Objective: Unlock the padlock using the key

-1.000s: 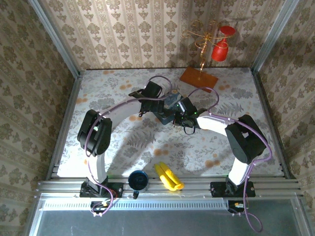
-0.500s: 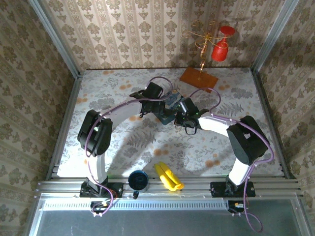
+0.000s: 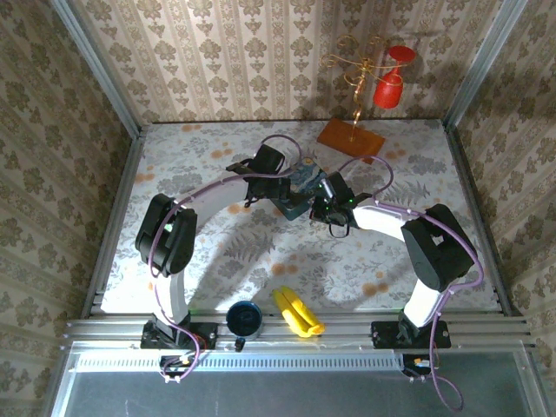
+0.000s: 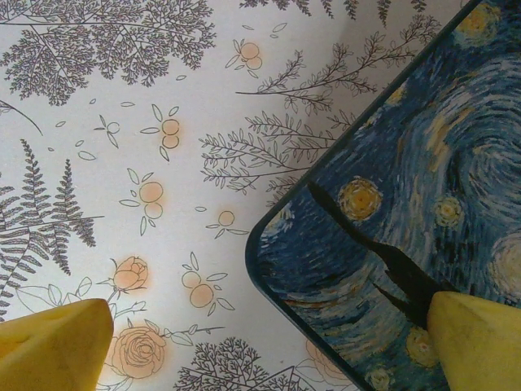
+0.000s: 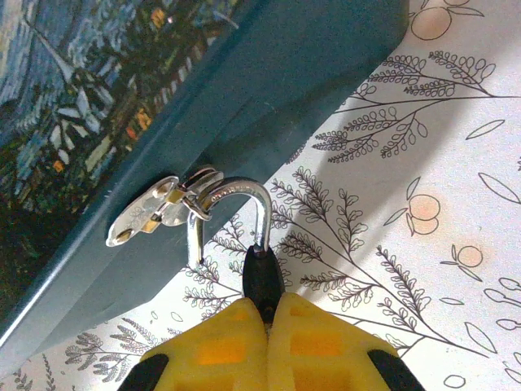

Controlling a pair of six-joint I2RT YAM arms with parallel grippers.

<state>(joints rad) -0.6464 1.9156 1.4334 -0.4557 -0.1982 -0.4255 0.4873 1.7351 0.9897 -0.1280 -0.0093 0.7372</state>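
With the right tool [image 5: 264, 316] clenched on the padlock [image 5: 262, 275] and the left tool [image 4: 267, 346] released above the box [image 4: 407, 204], the shackle [image 5: 244, 190] looks sprung, so the next move is probably to unhook it from the hasp [image 5: 146, 218].

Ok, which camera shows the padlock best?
Right wrist: the padlock is close up, shackle through the hasp on the box, dark body pinched in the right gripper. In the top view it is too small to make out; the left wrist sees the box lid.

Beige damask-papered walls [image 3: 261, 52], floral-print tabletop [image 3: 217, 252], aluminium frame rail [image 3: 347, 328]
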